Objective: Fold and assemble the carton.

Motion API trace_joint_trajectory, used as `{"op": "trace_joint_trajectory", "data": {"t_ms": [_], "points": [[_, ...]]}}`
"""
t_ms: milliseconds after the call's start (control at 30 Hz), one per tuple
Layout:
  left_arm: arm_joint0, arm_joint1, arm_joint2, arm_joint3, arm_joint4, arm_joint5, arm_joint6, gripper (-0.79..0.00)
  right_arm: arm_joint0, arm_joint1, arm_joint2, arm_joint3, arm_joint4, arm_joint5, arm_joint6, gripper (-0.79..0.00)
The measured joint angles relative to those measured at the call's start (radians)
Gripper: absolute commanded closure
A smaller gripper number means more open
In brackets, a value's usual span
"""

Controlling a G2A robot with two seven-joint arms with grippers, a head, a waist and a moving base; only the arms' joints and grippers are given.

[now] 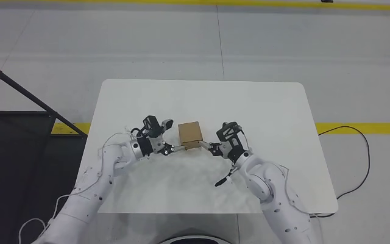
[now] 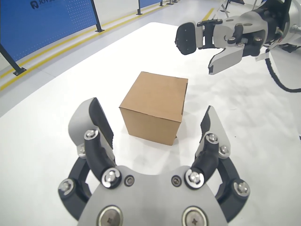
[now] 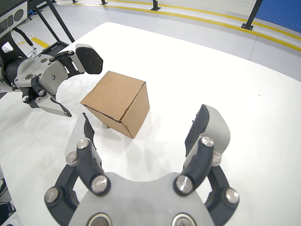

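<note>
The carton (image 1: 190, 134) is sitting upright on the white bench (image 1: 274, 110), roughly in the middle of it and a little toward the robot's side. It is looking like a closed brown cube, its top flaps folded flat, with a thin gap showing along one top edge and a small scrap of cardboard poking out at a bottom corner.

The two arms are flanking it. The left gripper (image 3: 78, 88) is hanging just beside one side of the carton, its jaws standing wide apart and gripping nothing; its two fingers are sitting side by side at about the same height, well above the bench. The right gripper (image 2: 198, 55) is hovering just beside the opposite side, its jaws likewise spread wide and holding nothing. From where each wrist is looking, a sliver of bare bench is showing between the fingertips and the cardboard, so neither gripper is touching the carton.
</note>
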Motion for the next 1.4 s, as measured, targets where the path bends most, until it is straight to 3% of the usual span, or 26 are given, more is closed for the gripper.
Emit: {"op": "trace_joint_trajectory", "data": {"t_ms": [367, 700, 1067, 1400], "points": [[-0.069, -0.015, 0.072, 0.124, 0.123, 0.053, 0.142, -0.785, -0.008, 0.003, 0.007, -0.003, 0.002, -0.004, -0.011, -0.785], [-0.129, -0.040, 0.143, 0.201, 0.135, 0.073, 0.170, -0.785, -0.008, 0.005, 0.007, 0.002, 0.005, -0.005, -0.015, -0.785], [-0.206, -0.068, 0.197, 0.293, 0.105, 0.035, 0.139, -0.785, -0.006, 0.007, 0.008, 0.009, 0.007, -0.009, -0.018, -0.785], [-0.262, -0.081, 0.238, 0.373, 0.133, -0.036, 0.182, -0.760, -0.003, 0.008, 0.006, 0.012, 0.007, -0.011, -0.014, -0.785]]}}
